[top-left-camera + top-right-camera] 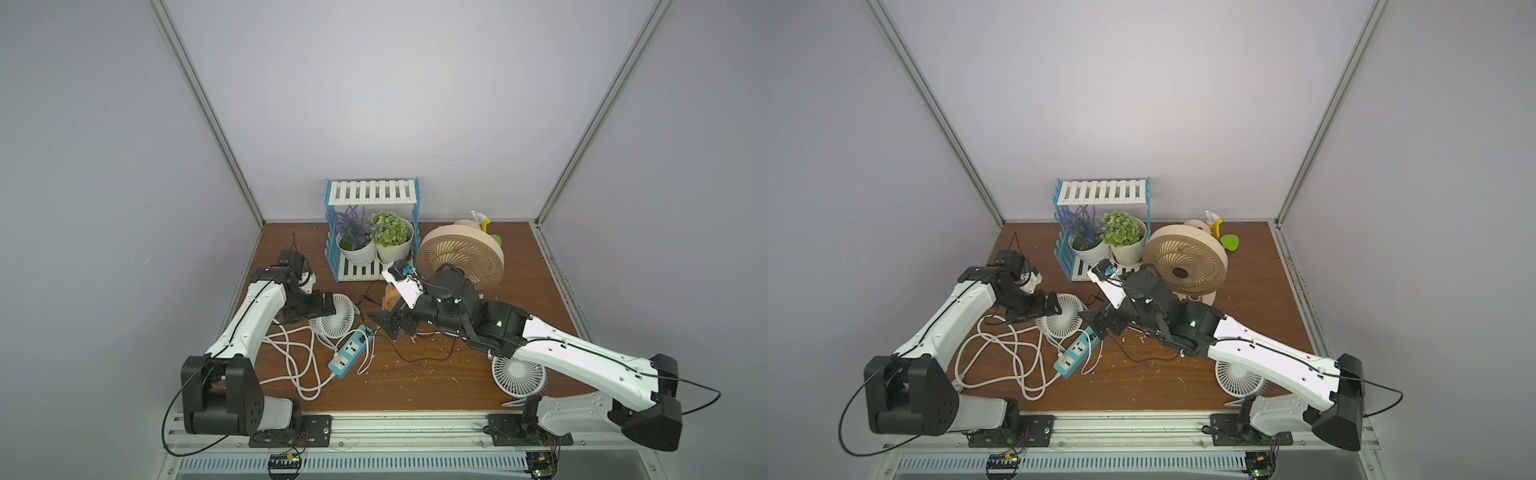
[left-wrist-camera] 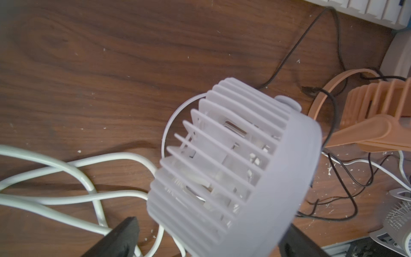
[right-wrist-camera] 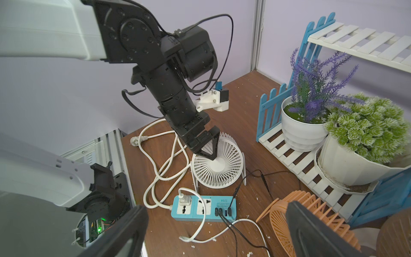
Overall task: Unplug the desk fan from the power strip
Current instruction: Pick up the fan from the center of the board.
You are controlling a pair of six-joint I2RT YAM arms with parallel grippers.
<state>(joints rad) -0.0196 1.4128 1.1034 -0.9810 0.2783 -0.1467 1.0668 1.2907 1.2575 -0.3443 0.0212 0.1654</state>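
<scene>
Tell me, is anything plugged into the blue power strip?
Yes, plugged in. In the right wrist view, black cables stick into the USB ports of the power strip, and a white plug sits near its other end.

Soft, even overhead light fills both top views, brightest on the back wall (image 1: 395, 104); shadows on the worktop (image 1: 415, 382) are faint. Frame posts (image 1: 204, 104) splay toward the edges. In the left wrist view the close white fan (image 2: 233, 166) is blurred; in the right wrist view, the near fingers (image 3: 120, 233) are soft, plants (image 3: 367, 131) sharp.
</scene>
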